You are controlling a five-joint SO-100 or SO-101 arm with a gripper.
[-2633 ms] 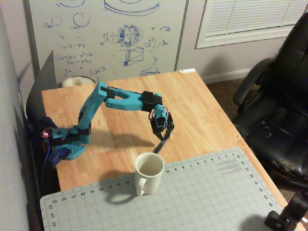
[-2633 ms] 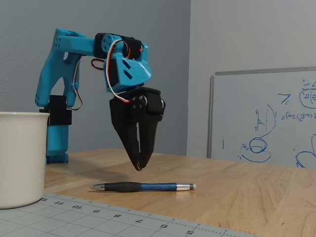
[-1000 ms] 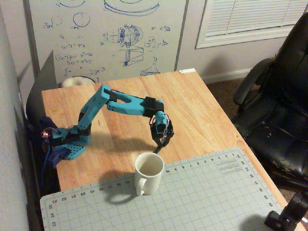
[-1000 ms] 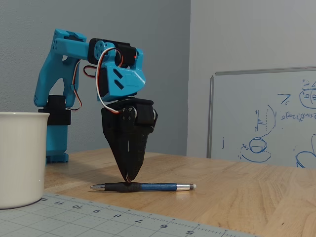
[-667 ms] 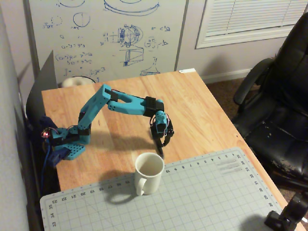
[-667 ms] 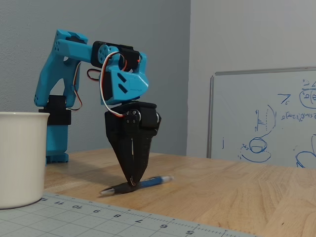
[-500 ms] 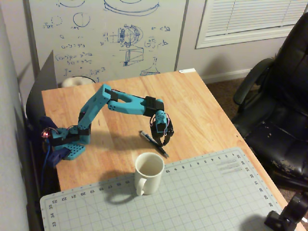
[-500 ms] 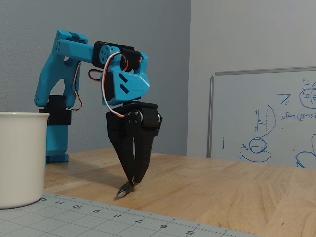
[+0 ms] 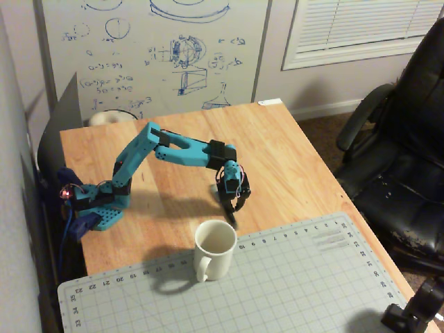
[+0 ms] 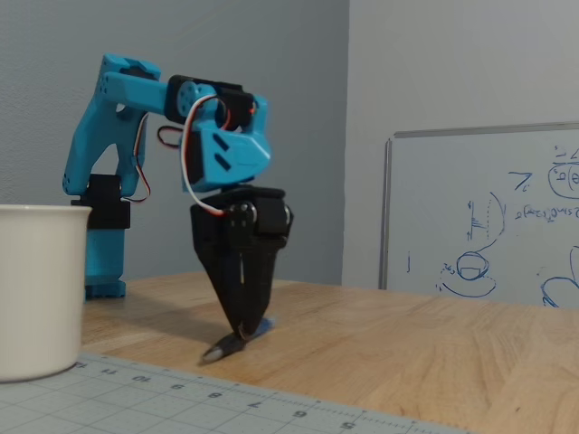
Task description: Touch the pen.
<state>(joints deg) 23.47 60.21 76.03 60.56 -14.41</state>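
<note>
The pen is thin, light and stiff, and its round smooth body probably rolls or turns easily on the wooden table under a small push. For a touch, the dark rubber part near the tip looks like the safest place, because there the contact slips less.

The pen lies on the table at the edge of the gray cutting mat, close to the white mug. In the low fixed view only its gray tip, dark grip and a bit of blue body show.

The arm reaches forward from its base and the wrist bends straight down. The gripper points at the table with its fingers pressed together, and its tip seems to rest on the pen, though the contact is hard to confirm.
</note>
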